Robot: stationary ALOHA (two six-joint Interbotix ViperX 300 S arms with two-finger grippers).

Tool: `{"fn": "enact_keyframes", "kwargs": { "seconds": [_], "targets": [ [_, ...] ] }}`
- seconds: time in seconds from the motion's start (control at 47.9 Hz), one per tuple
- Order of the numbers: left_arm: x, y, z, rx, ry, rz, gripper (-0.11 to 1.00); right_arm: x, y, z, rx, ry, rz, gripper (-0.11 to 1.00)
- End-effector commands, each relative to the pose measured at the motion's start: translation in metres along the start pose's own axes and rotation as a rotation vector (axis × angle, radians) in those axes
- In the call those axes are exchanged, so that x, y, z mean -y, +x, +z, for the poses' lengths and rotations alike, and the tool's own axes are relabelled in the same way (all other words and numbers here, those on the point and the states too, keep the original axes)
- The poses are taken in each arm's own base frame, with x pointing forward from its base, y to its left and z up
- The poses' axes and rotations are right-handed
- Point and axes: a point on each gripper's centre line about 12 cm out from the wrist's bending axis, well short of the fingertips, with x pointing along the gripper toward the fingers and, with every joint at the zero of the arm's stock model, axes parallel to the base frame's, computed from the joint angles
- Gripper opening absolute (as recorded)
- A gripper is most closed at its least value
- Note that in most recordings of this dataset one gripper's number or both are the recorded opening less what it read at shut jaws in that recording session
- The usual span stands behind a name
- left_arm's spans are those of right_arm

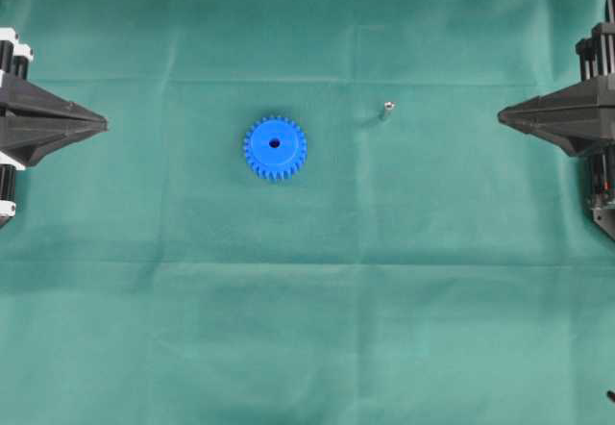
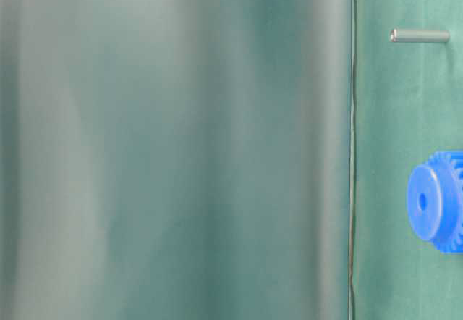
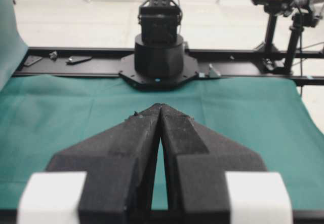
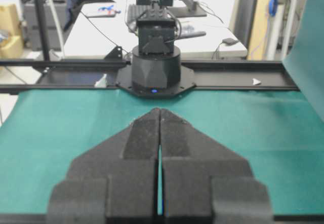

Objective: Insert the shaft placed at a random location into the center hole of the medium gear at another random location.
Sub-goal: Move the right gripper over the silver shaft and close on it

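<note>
The blue medium gear (image 1: 275, 147) lies flat on the green cloth left of centre, its dark center hole (image 1: 274, 142) facing up. It also shows in the table-level view (image 2: 438, 201). The small silvery shaft (image 1: 386, 111) stands on the cloth to the gear's right and a little further back; it also shows in the table-level view (image 2: 419, 36). My left gripper (image 1: 102, 120) is shut and empty at the left edge, far from the gear; it also shows in its wrist view (image 3: 160, 105). My right gripper (image 1: 503, 114) is shut and empty at the right edge, far right of the shaft; it also shows in its wrist view (image 4: 160, 109).
The green cloth (image 1: 307, 329) covers the whole table. Each wrist view shows the opposite arm's black base (image 3: 159, 57) (image 4: 154, 67) on a black rail at the table's far edge. A blurred green cloth fold (image 2: 173, 146) fills most of the table-level view.
</note>
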Motion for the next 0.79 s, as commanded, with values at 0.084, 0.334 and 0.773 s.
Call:
{"fn": "enact_keyframes", "kwargs": {
  "seconds": [0.084, 0.334, 0.773],
  "targets": [
    [0.001, 0.006, 0.009, 0.011, -0.002, -0.006, 0.0, 0.005, 0.007, -0.003, -0.016, 0.004, -0.026, 0.01],
    [0.001, 0.006, 0.009, 0.012, -0.005, -0.006, 0.0, 0.014, 0.024, -0.029, -0.105, 0.009, -0.061, 0.01],
    [0.001, 0.006, 0.006, -0.008, -0.005, -0.005, 0.0, 0.045, 0.063, -0.11, -0.369, 0.035, -0.173, 0.69]
  ]
}}
